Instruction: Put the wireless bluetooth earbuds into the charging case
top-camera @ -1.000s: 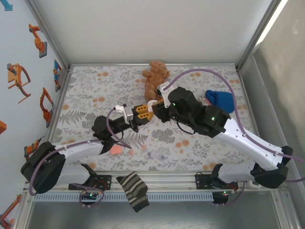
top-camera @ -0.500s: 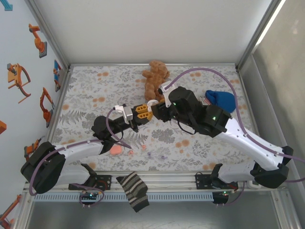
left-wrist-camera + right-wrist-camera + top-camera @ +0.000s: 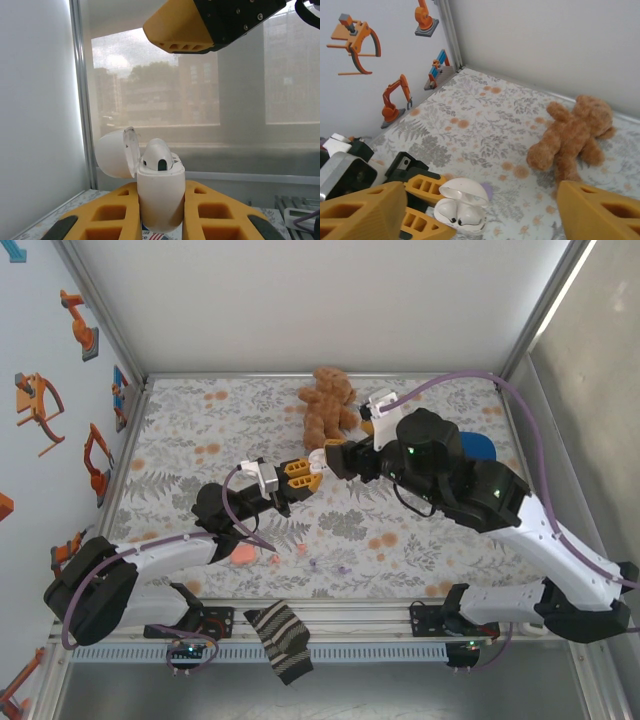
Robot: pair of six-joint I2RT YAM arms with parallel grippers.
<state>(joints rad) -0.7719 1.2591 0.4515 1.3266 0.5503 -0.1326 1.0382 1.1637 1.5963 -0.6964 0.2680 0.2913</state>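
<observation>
Seating the bud fully is the job now, as I read it. The left end effector [image 3: 303,474] is clenched on the white charging case [image 3: 160,192] and holds it upright off the worktop [image 3: 200,430], with its lid [image 3: 114,154] swung open to the left. One earbud [image 3: 158,156] stands proud of its well and tilts a little. I'd bring one finger of the right end effector [image 3: 482,200] straight down on its crown and press gently, keeping the left grip firm so the case doesn't pivot. The right end effector is released, jaws spread wide, hanging just above the case and holding nothing. From the right wrist camera both wells of the case look filled, though the detail is too small to be sure. I'd steer clear of the lid, which could snap shut on the raised earbud.
</observation>
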